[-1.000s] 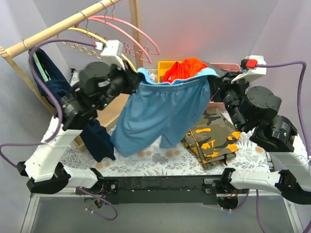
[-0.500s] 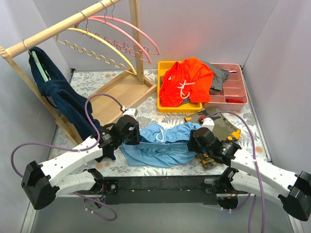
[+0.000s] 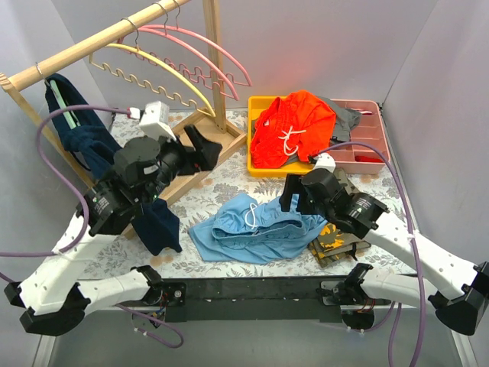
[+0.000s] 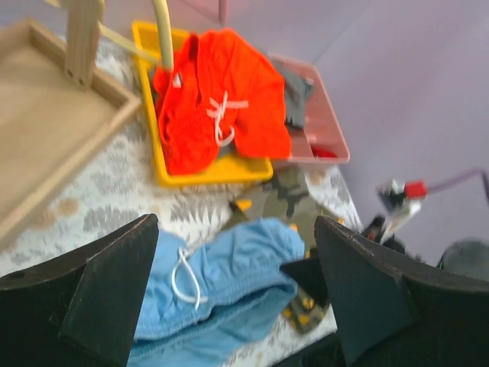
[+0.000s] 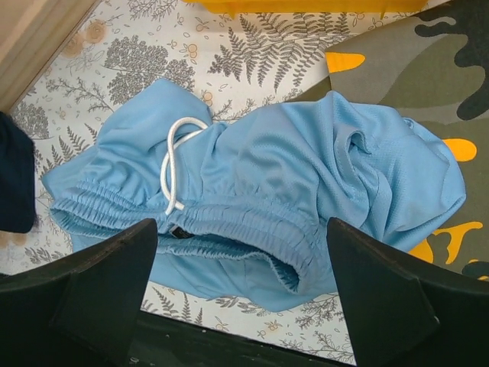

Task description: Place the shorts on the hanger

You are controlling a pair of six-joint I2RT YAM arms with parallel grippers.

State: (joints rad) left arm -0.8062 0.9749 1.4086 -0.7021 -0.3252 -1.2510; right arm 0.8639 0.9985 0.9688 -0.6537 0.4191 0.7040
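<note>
Blue shorts (image 5: 260, 183) lie crumpled under the wide-open right gripper (image 5: 241, 229), left gripper (image 4: 237, 229) likewise wide.

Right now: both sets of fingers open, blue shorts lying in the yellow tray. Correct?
Wrong on the tray. The blue shorts lie crumpled on the table, one end over the camouflage shorts; the yellow tray holds the orange shorts. The top external view shows it. The left fingers and right fingers are open, as you said.

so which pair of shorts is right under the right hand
The sky-blue shorts, crumpled with the white drawstring showing. The orange shorts lie in the yellow tray at the back; the camouflage shorts sit partly under the blue pair.
</note>
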